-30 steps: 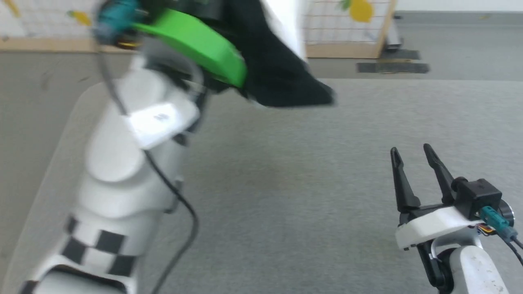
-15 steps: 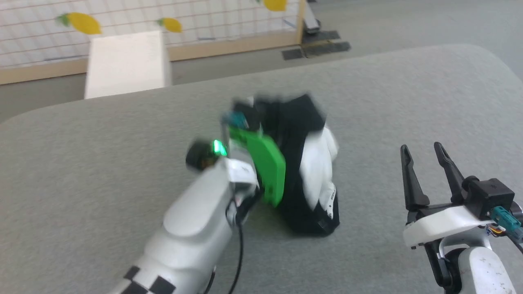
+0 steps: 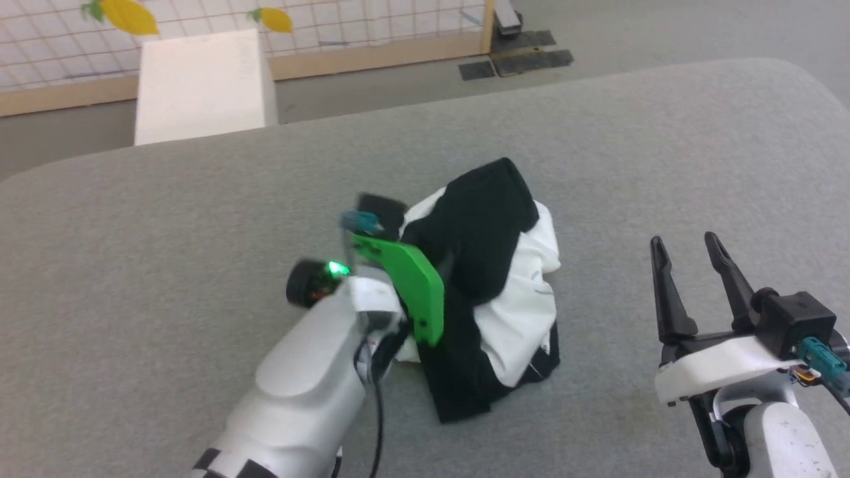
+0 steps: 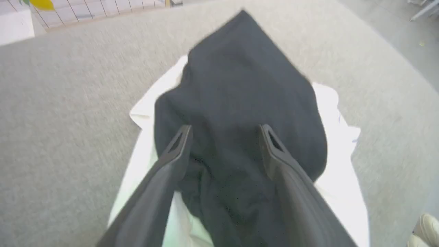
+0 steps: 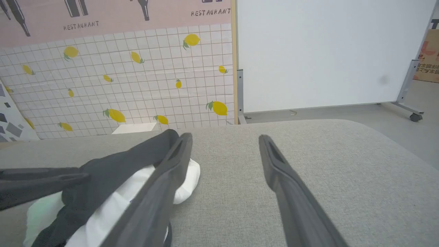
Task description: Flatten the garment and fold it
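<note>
Garment lies crumpled mid-table on the grey cloth surface — your left gripper stands spread astride its black fold, your right gripper spread at its 3 o'clock. RESTAURANT lettering reads on the pink wall above lemon tiles.

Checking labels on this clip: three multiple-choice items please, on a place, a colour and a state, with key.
1. Where is the garment?
A. on the grey table, by the left gripper
B. on the floor
C. hanging off the table's edge

2. What colour is the plate on the left wrist?
A. red
B. green
C. yellow

3. How does the garment lie?
A. spread flat
B. neatly folded
C. bunched in a heap

1 A: it rests mid-table, the open left gripper over it, the right gripper apart.
2 B: bright green in the head view.
3 C: black and white cloth piled and creased.
</note>
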{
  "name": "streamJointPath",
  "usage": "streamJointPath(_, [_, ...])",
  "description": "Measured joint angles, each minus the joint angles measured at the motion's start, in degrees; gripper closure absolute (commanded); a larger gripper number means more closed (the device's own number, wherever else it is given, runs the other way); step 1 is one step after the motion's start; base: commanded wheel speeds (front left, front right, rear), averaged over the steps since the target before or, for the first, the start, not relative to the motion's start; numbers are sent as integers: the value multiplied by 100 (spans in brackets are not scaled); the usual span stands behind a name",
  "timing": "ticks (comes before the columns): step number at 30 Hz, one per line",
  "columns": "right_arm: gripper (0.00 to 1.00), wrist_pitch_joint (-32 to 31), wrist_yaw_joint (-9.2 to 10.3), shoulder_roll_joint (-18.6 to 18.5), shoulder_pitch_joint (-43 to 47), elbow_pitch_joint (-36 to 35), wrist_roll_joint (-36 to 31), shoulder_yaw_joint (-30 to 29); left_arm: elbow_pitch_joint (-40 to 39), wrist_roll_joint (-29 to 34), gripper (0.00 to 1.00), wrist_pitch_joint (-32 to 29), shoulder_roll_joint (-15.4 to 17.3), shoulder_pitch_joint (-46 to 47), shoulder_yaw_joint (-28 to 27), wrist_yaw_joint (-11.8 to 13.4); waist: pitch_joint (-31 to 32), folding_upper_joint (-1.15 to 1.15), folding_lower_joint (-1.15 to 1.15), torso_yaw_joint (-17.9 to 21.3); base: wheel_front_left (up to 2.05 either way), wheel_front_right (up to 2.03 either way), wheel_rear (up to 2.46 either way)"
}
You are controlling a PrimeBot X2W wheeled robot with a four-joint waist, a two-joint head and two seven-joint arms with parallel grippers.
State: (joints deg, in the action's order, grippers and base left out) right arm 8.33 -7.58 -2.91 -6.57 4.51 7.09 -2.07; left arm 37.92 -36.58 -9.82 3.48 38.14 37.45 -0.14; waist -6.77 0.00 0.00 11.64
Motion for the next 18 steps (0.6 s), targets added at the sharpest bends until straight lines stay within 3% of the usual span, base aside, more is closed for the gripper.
streamJointPath(4, [0, -36, 0, -2, 77, -42, -38, -21, -602, -4, 0, 1166, 158, -171, -361, 145, 89, 0, 0, -209, 0, 0, 0])
streamJointPath(8, [0, -88, 0, -1, 141, -111, -59, 0, -1234, 27, 0, 2167, 461, -647, -823, 461, 184, 0, 0, -444, 0, 0, 0])
streamJointPath(14, [0, -326, 0, -5, 226, -227, -41, 245, -2337, 299, 0, 2437, 922, -1723, -1572, 747, 306, 0, 0, -793, 0, 0, 0])
streamJointPath(18, [0, -1000, 0, 2, 302, -274, 140, 716, -3061, 655, 0, 2455, 989, -2468, -2073, 781, 340, 0, 0, -992, 0, 0, 0])
